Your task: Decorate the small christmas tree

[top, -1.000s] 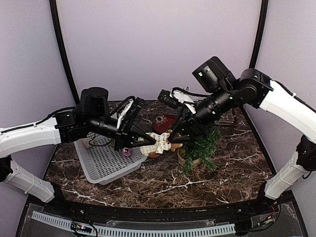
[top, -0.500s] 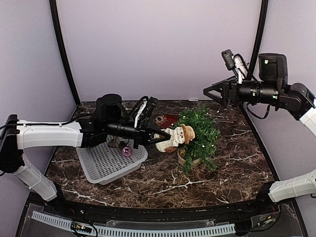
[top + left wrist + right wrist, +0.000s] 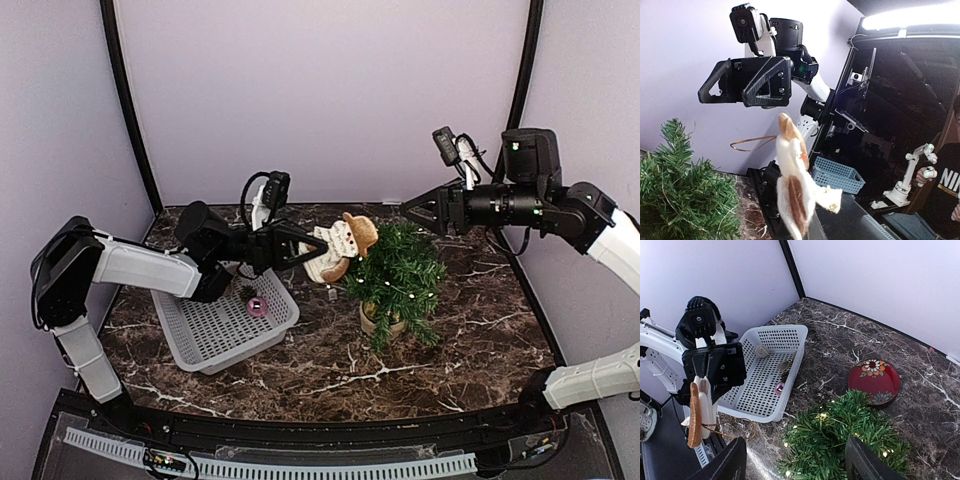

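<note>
I see the bench (image 3: 470, 330) closed in by pale walls (image 3: 330, 100) at the back and on both sides, with a dark post in each rear corner. The widest bare stone lies in front of the tree (image 3: 400, 280) and to its right. On the left, a white basket (image 3: 215, 330) takes up the near side.

The tree stands right of centre in its pot (image 3: 378, 322), upright, long axis vertical, tip pointing straight up, with small lights on the branches.

My left arm (image 3: 150, 265) reaches across above the basket, its jaws clamped on a toy figure (image 3: 335, 250) with a brown hat, held in the air just left of the upper branches. I cannot tell whether the hat touches the needles. My right arm (image 3: 540, 205) hangs high at the right, its jaws apart and empty, pointing toward the treetop, with a gap of air between them and the toy.

From above, branches cover most of the pot. The red plate (image 3: 873, 381) shows only from the right wrist, behind the tree. A small pink thing (image 3: 257, 307) lies in the basket; the darker bits beside it are too small to make out. The left wrist view cuts the tree off at its lower left corner.
</note>
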Controlling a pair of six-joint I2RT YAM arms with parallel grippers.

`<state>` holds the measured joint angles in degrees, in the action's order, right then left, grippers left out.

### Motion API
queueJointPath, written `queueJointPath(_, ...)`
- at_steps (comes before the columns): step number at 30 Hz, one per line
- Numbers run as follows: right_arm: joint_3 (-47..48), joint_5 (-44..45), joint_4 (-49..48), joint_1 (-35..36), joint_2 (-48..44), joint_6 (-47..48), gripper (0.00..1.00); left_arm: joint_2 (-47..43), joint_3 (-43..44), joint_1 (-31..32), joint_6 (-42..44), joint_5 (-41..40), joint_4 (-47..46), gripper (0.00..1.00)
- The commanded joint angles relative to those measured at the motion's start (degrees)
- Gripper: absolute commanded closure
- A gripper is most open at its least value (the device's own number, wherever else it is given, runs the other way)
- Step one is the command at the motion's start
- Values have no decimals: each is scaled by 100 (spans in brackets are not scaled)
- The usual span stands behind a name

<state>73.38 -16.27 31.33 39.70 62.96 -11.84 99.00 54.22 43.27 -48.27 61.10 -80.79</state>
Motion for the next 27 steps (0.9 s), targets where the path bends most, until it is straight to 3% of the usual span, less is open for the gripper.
queueJointPath(1,-99,49,-248,-222,-131,-171,34,188,229,-95,-1074,301,-1140,100)
queueJointPath(16,-183,22,13,-401,65,-74,39,641,907,79,-474,333,253,100)
queueJointPath(27,-254,107,104,-408,94,-21,40,1120,1317,152,-659,406,232,100)
